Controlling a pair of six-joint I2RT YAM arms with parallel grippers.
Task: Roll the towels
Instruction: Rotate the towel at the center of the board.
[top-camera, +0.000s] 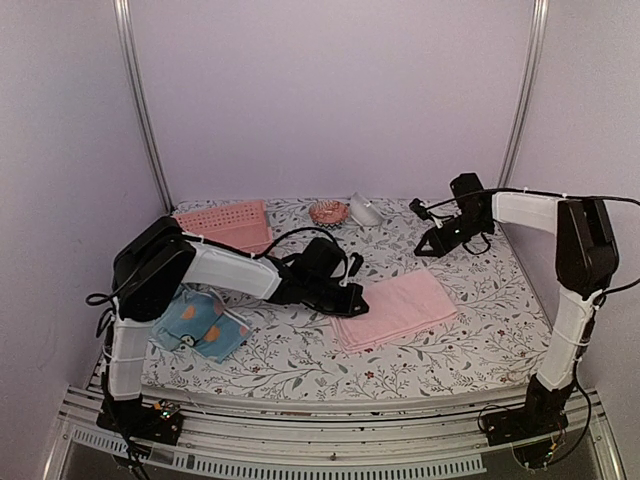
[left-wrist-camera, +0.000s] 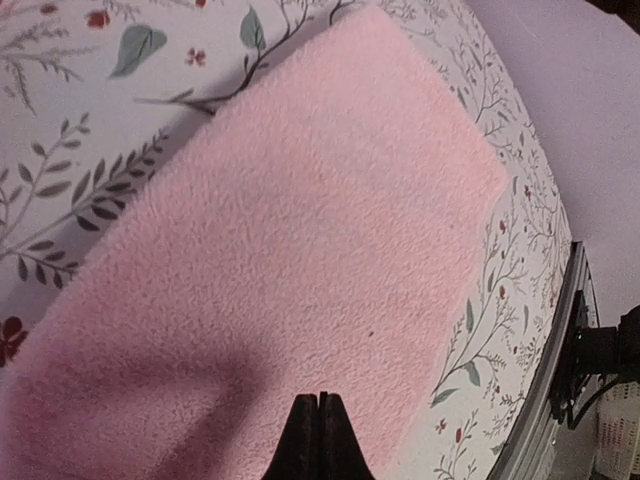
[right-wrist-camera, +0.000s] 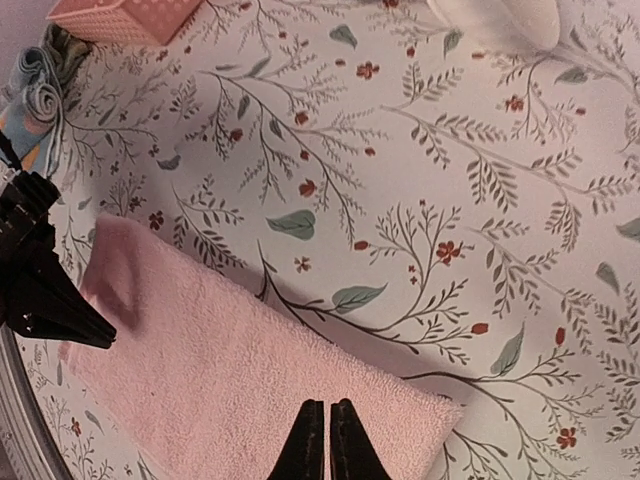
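Note:
A plain pink towel (top-camera: 395, 308) lies flat and folded on the floral table cover, mid-table. My left gripper (top-camera: 352, 292) hovers over its left edge. In the left wrist view this gripper (left-wrist-camera: 318, 402) is shut with nothing between its fingers, and the pink towel (left-wrist-camera: 300, 250) fills the picture below it. My right gripper (top-camera: 432, 245) hangs above the table just beyond the towel's far corner. Seen from its own wrist, the right gripper (right-wrist-camera: 328, 408) is shut and empty above the pink towel (right-wrist-camera: 230, 380). A light blue towel with orange motifs (top-camera: 200, 325) lies rolled at the left.
A pink perforated basket (top-camera: 225, 222) stands at the back left. Beside it at the back are a small orange round thing (top-camera: 328, 212) and a white object (top-camera: 365, 210). The table's metal rail (top-camera: 330, 440) runs along the near edge.

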